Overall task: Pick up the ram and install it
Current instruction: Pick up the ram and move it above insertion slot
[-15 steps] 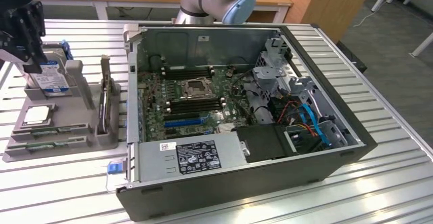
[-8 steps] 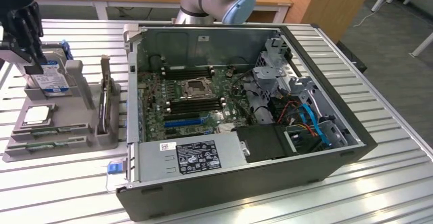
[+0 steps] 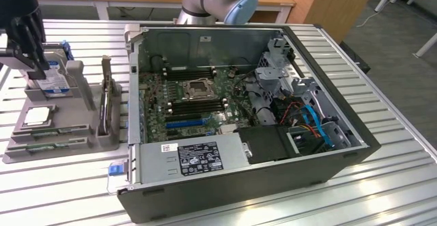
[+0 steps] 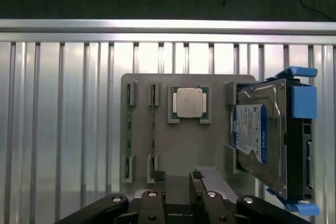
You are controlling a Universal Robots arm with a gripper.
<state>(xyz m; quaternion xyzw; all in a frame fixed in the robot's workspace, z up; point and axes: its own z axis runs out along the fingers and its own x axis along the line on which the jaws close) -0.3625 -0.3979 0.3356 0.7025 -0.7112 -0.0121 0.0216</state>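
1. The ram [image 3: 55, 131] lies on its long edge in a slot at the six o'clock end of the grey tray [image 3: 109, 138], as the exterior view shows it. A second stick [image 3: 42, 145] sits just beside it at about seven o'clock, in its own slot. Neither is lifted.
2. At twelve o'clock from the sticks the tray carries a processor [image 3: 38, 114], then the hard drive [image 3: 55, 85] in its blue caddy. A tall card [image 3: 106, 103] stands upright at two o'clock.
3. My hand [image 3: 27, 57] hangs over the hard-drive end of the tray, well apart from the ram, with its fingers partly open and nothing between them.
4. The open computer case [image 3: 273, 185] rests on the slatted surface [image 3: 61, 195] at three o'clock from the tray. Dark memory slots [image 3: 198, 106] lie beside the processor socket [image 3: 198, 87].
5. What worries me:
   - The hard drive stands close under the hand, so a careless descent or sideways move could knock it.
   - The ram is thin and seen edge-on, so a small misalignment could land a finger on the slot posts or on the neighbouring stick.
   - A skewed pinch might let the stick tilt or slip as it leaves the slot.
   - The case wall and the cables inside it look like snag points on any approach to the memory slots.
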